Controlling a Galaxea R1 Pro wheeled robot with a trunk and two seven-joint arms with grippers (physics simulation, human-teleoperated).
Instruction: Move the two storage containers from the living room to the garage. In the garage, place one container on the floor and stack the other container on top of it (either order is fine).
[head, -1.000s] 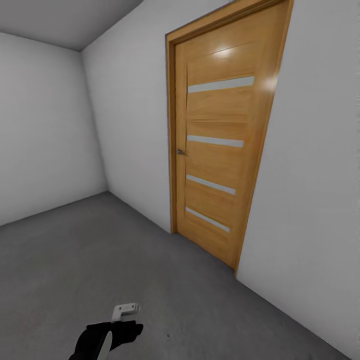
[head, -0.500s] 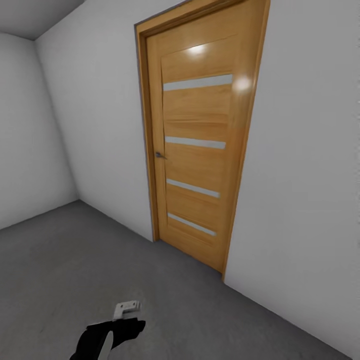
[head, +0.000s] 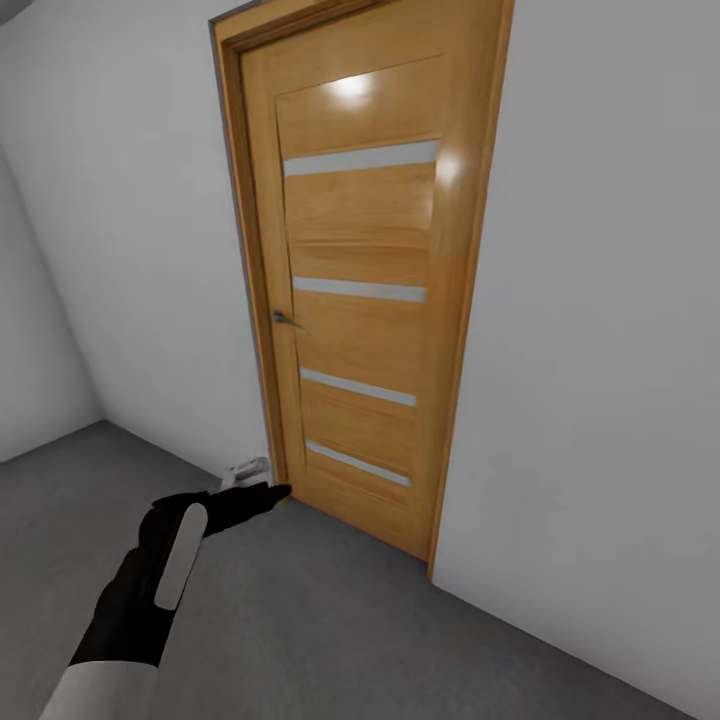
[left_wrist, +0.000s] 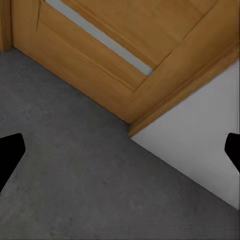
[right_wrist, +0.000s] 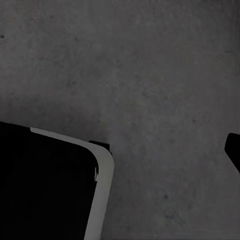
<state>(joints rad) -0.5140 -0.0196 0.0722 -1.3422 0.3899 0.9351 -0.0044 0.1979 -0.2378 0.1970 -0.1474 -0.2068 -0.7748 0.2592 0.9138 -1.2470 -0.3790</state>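
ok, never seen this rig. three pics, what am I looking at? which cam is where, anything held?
These are simulator renders from a wheeled robot with two arms. The large picture is from its head camera, looking forward and down: a closed wooden door with pale horizontal strips and a small handle, set in a white wall, above a grey concrete floor. The black arm reaching toward the door's lower corner is the robot's left arm, ending in the left tool.

The other two pictures come from cameras near each tool. The left wrist view shows the door's bottom corner and the floor, with dark fingertips wide apart at the edges, so that tool is open and empty. The right wrist view faces floor; its tool's state is unclear.
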